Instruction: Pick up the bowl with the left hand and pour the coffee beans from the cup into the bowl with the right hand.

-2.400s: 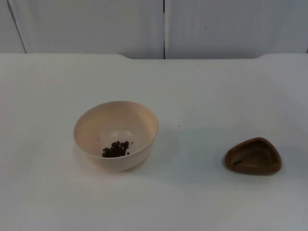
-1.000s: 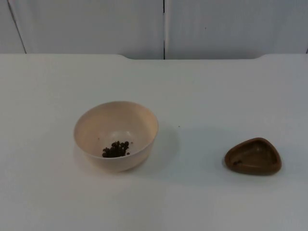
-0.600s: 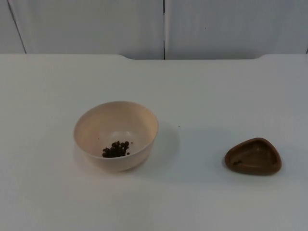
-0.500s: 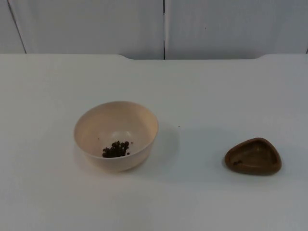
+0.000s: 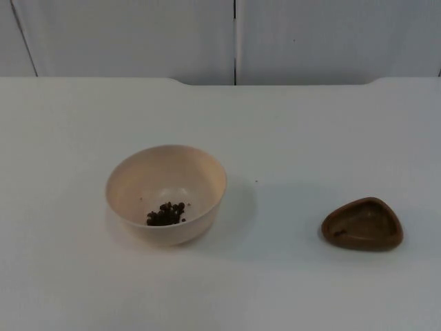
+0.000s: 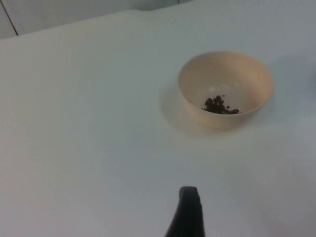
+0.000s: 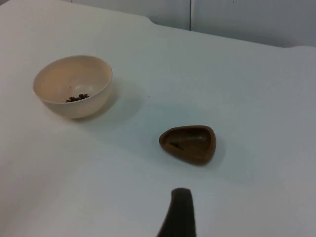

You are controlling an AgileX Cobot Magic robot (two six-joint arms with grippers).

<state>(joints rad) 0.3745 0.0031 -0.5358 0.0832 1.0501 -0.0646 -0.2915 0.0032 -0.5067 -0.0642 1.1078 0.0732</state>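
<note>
The cream bowl (image 5: 166, 193) stands upright on the white table (image 5: 310, 131), at about 8 o'clock from the middle of the top view. A small heap of dark coffee beans (image 5: 165, 214) lies inside it, gathered against the near part of its floor, toward 6 o'clock within the bowl. The brown cup (image 5: 363, 223) (low, with a rounded three-cornered outline, more like a little dish) sits on the table well apart from the bowl, out toward 4 o'clock in the top view. It rests flat with its hollow facing up, and a dark speck or two shows on its inner wall; what that is cannot be told. Behind the table rises the grey partition wall (image 5: 138, 34).

The left gripper (image 6: 186, 217) hangs above bare table, short of the bowl (image 6: 225, 89) and touching nothing; the beans (image 6: 218, 105) can be seen in the bowl from its wrist camera. One black fingertip is all that shows of it, so whether the pincer is spread or pressed together cannot be told. The right gripper (image 7: 178, 212) likewise hangs over bare table near the cup (image 7: 189, 143), apart from it, with the bowl (image 7: 73, 85) farther off. Again one fingertip shows, and the width of its pincer cannot be told. Neither holds anything that can be seen.
</note>
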